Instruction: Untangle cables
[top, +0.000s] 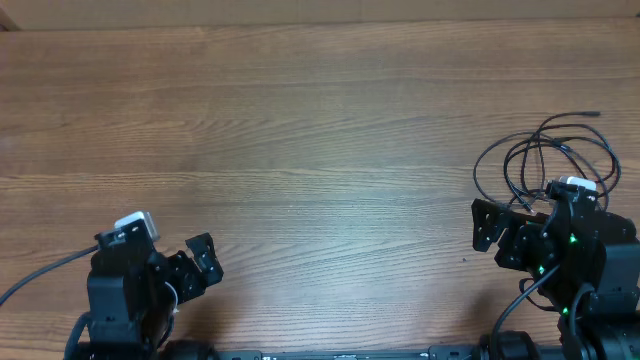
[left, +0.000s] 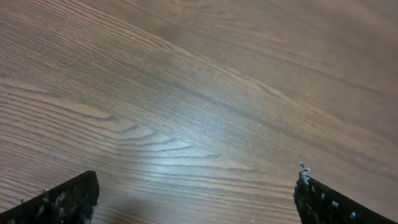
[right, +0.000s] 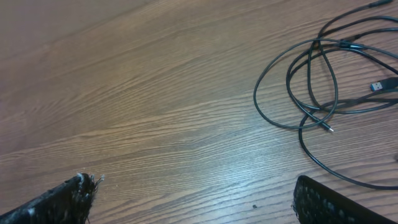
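Observation:
The cables (top: 545, 150) are thin black cords lying in overlapping loops on the wooden table at the far right; the right arm hides part of them. In the right wrist view the cables (right: 323, 74) lie at the upper right, with a small plug end near the middle of the loops and another at the right edge. My right gripper (top: 488, 228) is open and empty, just in front of and left of the loops; it also shows in the right wrist view (right: 193, 199). My left gripper (top: 200, 262) is open and empty at the front left, far from the cables; its own view (left: 196, 199) shows only bare wood.
The wooden table (top: 300, 150) stretches between the two arms. A thicker black wire (top: 40, 275) runs from the left arm to the left edge. The table's far edge runs along the top of the overhead view.

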